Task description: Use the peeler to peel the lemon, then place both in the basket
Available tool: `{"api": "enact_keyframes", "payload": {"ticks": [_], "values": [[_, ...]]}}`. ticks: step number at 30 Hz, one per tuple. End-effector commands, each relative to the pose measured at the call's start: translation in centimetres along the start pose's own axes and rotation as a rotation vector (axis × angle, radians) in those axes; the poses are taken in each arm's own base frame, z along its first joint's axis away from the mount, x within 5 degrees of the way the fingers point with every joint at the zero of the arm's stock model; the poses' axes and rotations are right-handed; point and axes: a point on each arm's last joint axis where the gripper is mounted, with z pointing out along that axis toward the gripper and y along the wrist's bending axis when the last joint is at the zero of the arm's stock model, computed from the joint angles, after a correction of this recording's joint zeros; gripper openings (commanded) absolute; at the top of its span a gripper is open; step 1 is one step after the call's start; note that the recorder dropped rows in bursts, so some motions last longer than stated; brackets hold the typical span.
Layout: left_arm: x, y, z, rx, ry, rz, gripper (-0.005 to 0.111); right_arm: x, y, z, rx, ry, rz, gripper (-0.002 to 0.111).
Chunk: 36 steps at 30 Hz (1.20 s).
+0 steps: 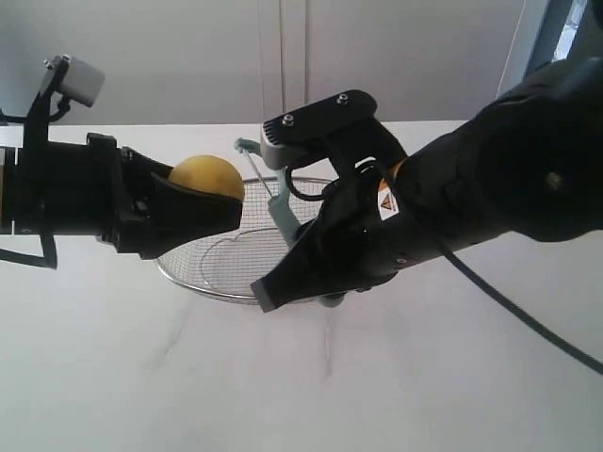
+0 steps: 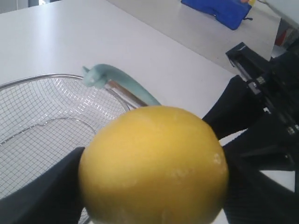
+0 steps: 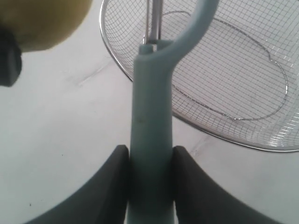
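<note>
My left gripper (image 1: 212,202) is shut on the yellow lemon (image 1: 207,177), held in the air over the left rim of the wire basket (image 1: 203,278). From the left wrist the lemon (image 2: 154,163) fills the view between the black fingers (image 2: 42,196). My right gripper (image 3: 150,156) is shut on the handle of the pale teal peeler (image 3: 150,140). The peeler (image 1: 281,209) stands upright over the basket, its hooked head (image 1: 247,146) just right of the lemon; whether it touches the skin I cannot tell. From the left wrist the peeler head (image 2: 110,77) curves behind the lemon.
The basket (image 3: 233,93) rests on a white table (image 1: 301,386) and holds nothing. A blue object (image 2: 217,10) lies far off on another surface. The right arm's bulk (image 1: 490,179) hangs over the basket's right side.
</note>
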Motion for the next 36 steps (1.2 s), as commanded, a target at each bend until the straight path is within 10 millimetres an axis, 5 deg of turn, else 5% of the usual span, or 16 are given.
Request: {"api": "enact_keyframes", "payload": {"ticks": [1, 21, 36], "values": [[0.1, 0.2, 0.3, 0.017, -0.006, -0.038, 0.0, -0.1, 0.5, 0.5, -0.008, -0.03, -0.018, 0.0], [0.8, 1.5, 0.8, -0.07, 0.024, -0.06, 0.0, -0.3, 0.8, 0.0, -0.017, -0.049, -0.001, 0.0], [0.9, 1.8, 0.8, -0.096, 0.037, -0.049, 0.0, -0.5, 1.4, -10.1, -0.067, -0.343, -0.043, 0.0]]}}
